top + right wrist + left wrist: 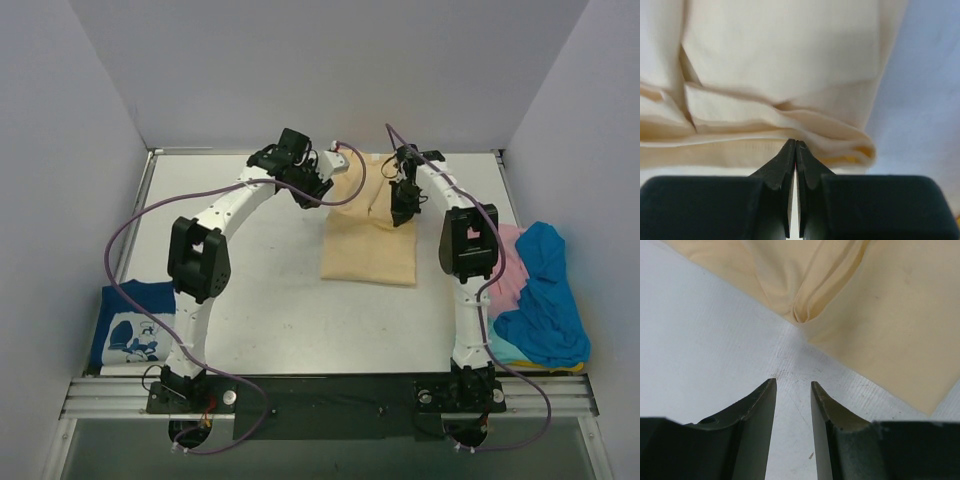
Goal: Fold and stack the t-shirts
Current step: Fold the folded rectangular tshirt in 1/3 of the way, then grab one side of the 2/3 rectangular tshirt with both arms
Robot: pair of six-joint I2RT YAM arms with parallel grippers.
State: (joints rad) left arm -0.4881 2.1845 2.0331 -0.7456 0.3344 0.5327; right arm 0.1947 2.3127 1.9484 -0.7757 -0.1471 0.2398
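The white surface (270,300) carries a tan t-shirt (370,245), partly folded, at centre back, a bright blue t-shirt (545,300) heaped at the right edge and a navy t-shirt (135,325) at near left. The left pincer (793,385) hangs spread over bare surface beside the tan cloth; the right pincer (795,144) is pressed together at its folded hem

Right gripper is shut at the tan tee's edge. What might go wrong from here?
The right gripper is shut at the layered edge of the tan t-shirt; whether it caught any cloth is unclear, so a lift may come up empty or undo the fold. The left gripper is open over bare table, holding nothing; a one-sided pull could skew the shirt.
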